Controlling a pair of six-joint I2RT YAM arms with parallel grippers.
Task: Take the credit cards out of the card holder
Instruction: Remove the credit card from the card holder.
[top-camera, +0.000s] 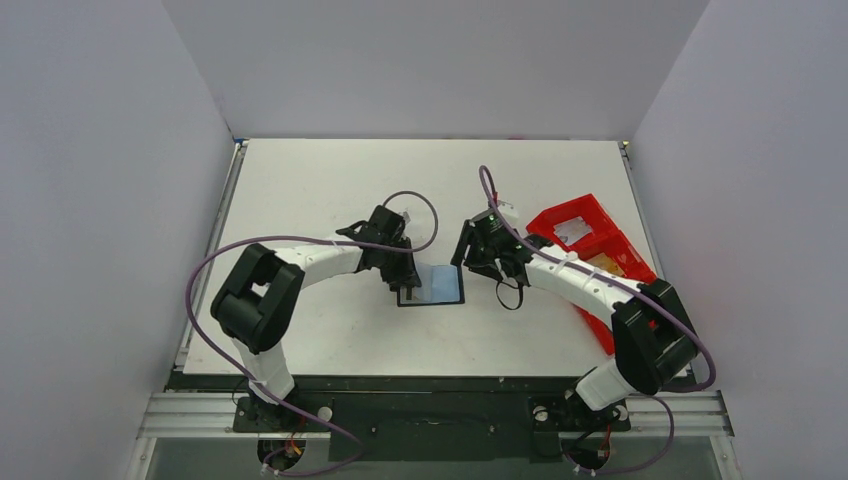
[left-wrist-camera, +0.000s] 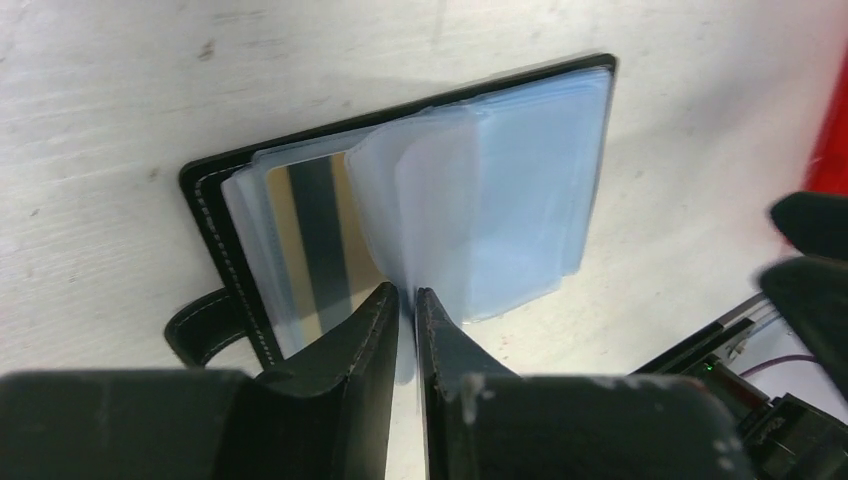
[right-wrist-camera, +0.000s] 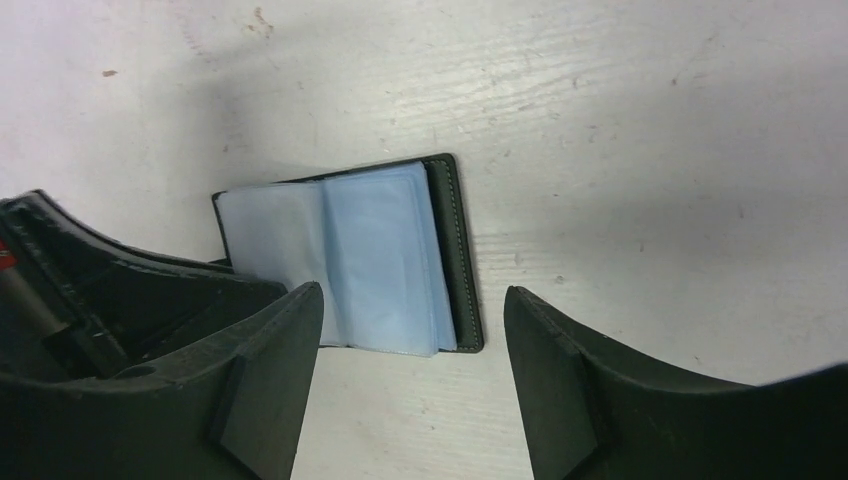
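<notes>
The card holder (top-camera: 435, 285) lies open on the white table between both arms, its blue-grey plastic sleeves (left-wrist-camera: 530, 200) fanned out and its black tab (left-wrist-camera: 195, 335) at the left. A gold credit card (left-wrist-camera: 310, 240) with a dark stripe shows inside a left sleeve. My left gripper (left-wrist-camera: 405, 295) stands at the holder's near edge, jaws a narrow slit apart, with a raised sleeve's edge in the slit. My right gripper (right-wrist-camera: 410, 330) hovers open just off the holder's (right-wrist-camera: 380, 260) right side, nothing between its fingers.
A red plastic compartment tray (top-camera: 585, 235) sits at the table's right, behind the right arm. The two grippers (top-camera: 405, 278) (top-camera: 480, 262) are close together, only the left one over the holder. White walls enclose the table.
</notes>
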